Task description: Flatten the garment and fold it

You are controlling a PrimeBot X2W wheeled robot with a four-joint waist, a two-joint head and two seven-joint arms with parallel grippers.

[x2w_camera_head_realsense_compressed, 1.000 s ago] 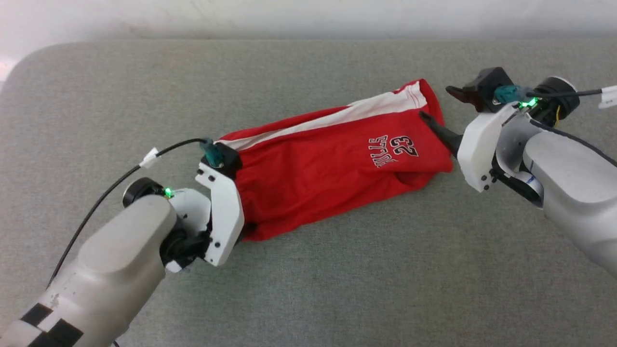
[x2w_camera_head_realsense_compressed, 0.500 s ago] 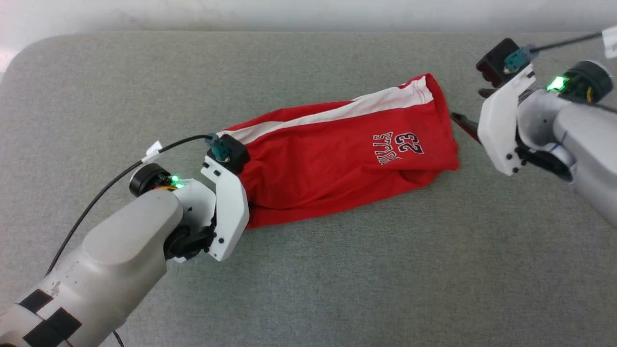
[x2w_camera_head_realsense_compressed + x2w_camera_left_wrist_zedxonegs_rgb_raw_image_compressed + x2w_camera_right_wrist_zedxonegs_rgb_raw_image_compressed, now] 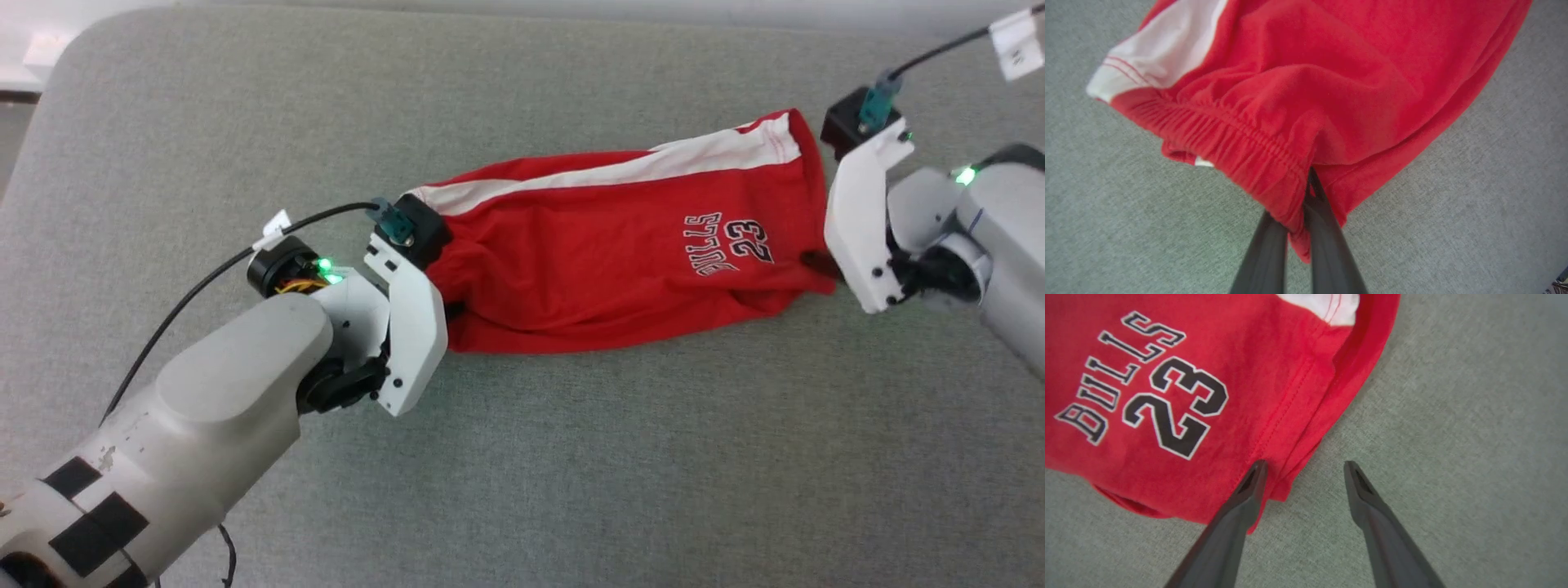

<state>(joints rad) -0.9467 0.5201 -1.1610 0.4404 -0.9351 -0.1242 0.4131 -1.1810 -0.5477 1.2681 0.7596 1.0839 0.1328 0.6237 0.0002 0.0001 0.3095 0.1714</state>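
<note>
1. Left gripper (image 3: 1306, 192) is clamped on the elastic waistband of the shorts (image 3: 612, 245).
2. Right gripper (image 3: 1304, 467) stands open at their hem corner, one finger over the cloth.
3. Shorts lie stretched out on a grey pad (image 3: 571, 474).

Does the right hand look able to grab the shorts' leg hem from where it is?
Probably yes. The right hand is open at the hem of the shorts, one finger over its corner, the other over bare cushion, nothing between.
</note>
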